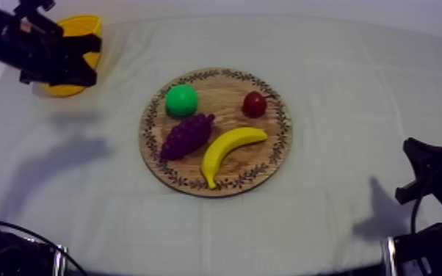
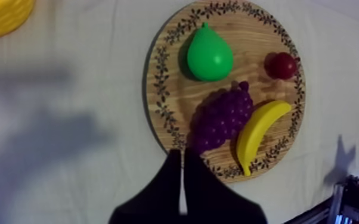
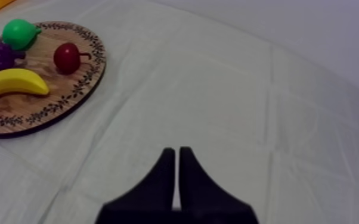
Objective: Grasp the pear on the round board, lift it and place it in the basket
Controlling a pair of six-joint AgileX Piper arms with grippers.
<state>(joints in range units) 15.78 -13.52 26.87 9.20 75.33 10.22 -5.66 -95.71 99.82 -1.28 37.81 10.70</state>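
The green pear [image 2: 209,55] lies on the wooden board [image 2: 164,89], just beside the grapes [image 2: 223,116], on the side toward the yellow basket [image 2: 0,15]. The left pincer [image 2: 180,154] and right pincer [image 3: 176,152] are both clenched on nothing. The pear is probably light, hard and slippery, so grip it across its wide belly.

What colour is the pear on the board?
The pear is bright green, clearest in the left wrist view.

Board [image 1: 220,92] centred on table [image 1: 356,103], on it pear [image 1: 181,100] and small red fruit [image 1: 254,104] behind grapes [image 1: 187,136] and banana [image 1: 225,143], basket [image 1: 68,89] far left
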